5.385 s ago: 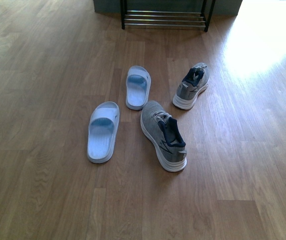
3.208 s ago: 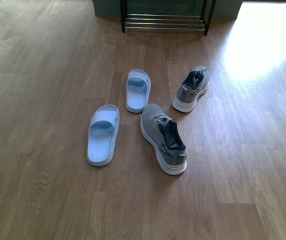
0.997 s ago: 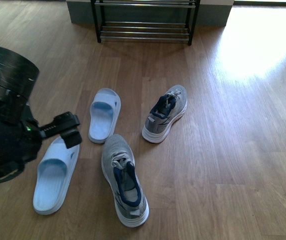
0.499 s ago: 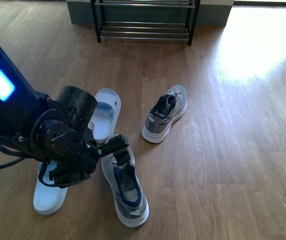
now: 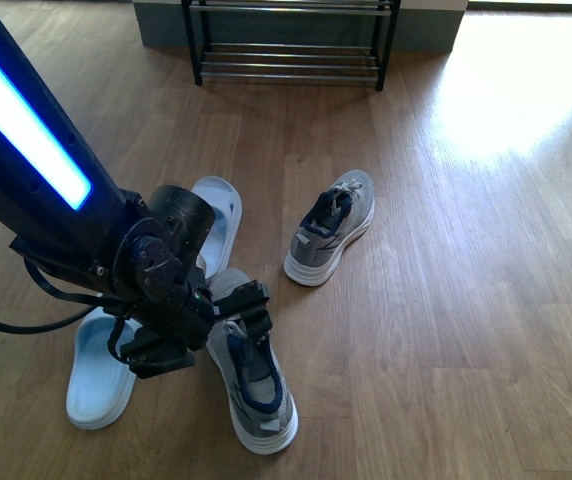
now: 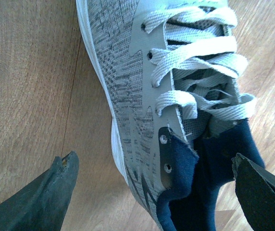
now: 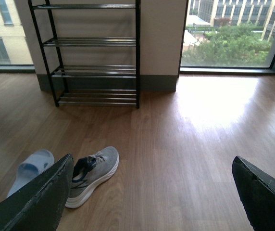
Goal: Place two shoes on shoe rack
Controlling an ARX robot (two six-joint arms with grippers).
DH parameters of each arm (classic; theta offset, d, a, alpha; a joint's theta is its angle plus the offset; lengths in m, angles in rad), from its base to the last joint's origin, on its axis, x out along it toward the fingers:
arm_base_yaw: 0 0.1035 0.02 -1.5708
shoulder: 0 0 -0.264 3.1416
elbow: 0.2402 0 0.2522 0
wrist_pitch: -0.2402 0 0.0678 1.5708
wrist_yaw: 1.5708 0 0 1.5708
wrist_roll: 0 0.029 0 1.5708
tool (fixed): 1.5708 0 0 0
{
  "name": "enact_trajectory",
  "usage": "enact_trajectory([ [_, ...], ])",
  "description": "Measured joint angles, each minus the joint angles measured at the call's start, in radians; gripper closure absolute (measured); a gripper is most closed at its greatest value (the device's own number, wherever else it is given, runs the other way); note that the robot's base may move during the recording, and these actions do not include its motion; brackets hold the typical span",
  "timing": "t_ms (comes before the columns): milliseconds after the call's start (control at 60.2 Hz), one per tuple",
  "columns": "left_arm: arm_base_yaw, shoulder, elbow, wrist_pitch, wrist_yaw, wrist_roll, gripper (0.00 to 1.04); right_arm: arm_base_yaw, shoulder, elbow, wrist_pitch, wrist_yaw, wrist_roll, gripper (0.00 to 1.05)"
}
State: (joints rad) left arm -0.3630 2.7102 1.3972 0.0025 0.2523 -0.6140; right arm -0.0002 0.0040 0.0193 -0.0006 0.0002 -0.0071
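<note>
The left arm (image 5: 76, 230) is reaching in from the left, blue light strip glowing, and the left gripper (image 5: 248, 312) is hanging right over the near sneaker (image 5: 254, 385). That grey knit sneaker is lying on the wooden floor (image 5: 466, 300), heel toward the robot, toe pointing away. In the left wrist view the jaws are standing wide, one finger (image 6: 46, 199) out over bare floor beside the white sole, the other on the far side of the navy collar. They are straddling the sneaker around the lowest laces and the tongue, and I am not seeing either finger touching it.

The far sneaker (image 5: 331, 228) is sitting well apart, further out and to the right, toe angled away to the right. The near slide (image 5: 96, 370), pale blue and white, is lying just left of the gripper, partly hidden under the arm. The far slide (image 5: 221, 215) is peeking out behind the arm's wrist.

The shoe rack (image 5: 291, 45) is standing against the wall at the far end of the floor, black frame, chrome bars, no shoes showing on it.

The right gripper (image 7: 152, 161) is held up off the floor, jaws spread wide with nothing between them, looking toward the rack, the far sneaker and a slide.
</note>
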Motion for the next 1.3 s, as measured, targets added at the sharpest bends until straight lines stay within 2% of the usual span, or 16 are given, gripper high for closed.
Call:
enact_trajectory([
  [116,-0.002,0.069,0.085,-0.075,0.004,0.027,0.09,0.000,0.000,0.000,0.000,0.000,0.000,0.09],
  [249,-0.011,0.121,0.137,-0.092,-0.012,0.064,0.10,0.000,0.000,0.000,0.000,0.000,0.000,0.09],
  [482,-0.019,0.135,0.156,-0.081,-0.034,0.076,0.63,0.000,0.000,0.000,0.000,0.000,0.000,0.09],
  [665,-0.016,0.139,0.156,-0.081,-0.050,0.074,0.89,0.000,0.000,0.000,0.000,0.000,0.000,0.09],
  [731,-0.014,0.135,0.150,-0.081,-0.091,0.076,1.04,0.000,0.000,0.000,0.000,0.000,0.000,0.09],
  [1014,0.035,-0.111,-0.111,0.009,-0.350,0.159,1.03,0.000,0.000,0.000,0.000,0.000,0.000,0.09],
  [1180,0.075,-0.428,-0.322,0.072,-0.509,0.223,1.03,0.000,0.000,0.000,0.000,0.000,0.000,0.09],
  [1296,0.071,-0.711,-0.501,0.085,-0.631,0.269,1.03,0.000,0.000,0.000,0.000,0.000,0.000,0.09],
])
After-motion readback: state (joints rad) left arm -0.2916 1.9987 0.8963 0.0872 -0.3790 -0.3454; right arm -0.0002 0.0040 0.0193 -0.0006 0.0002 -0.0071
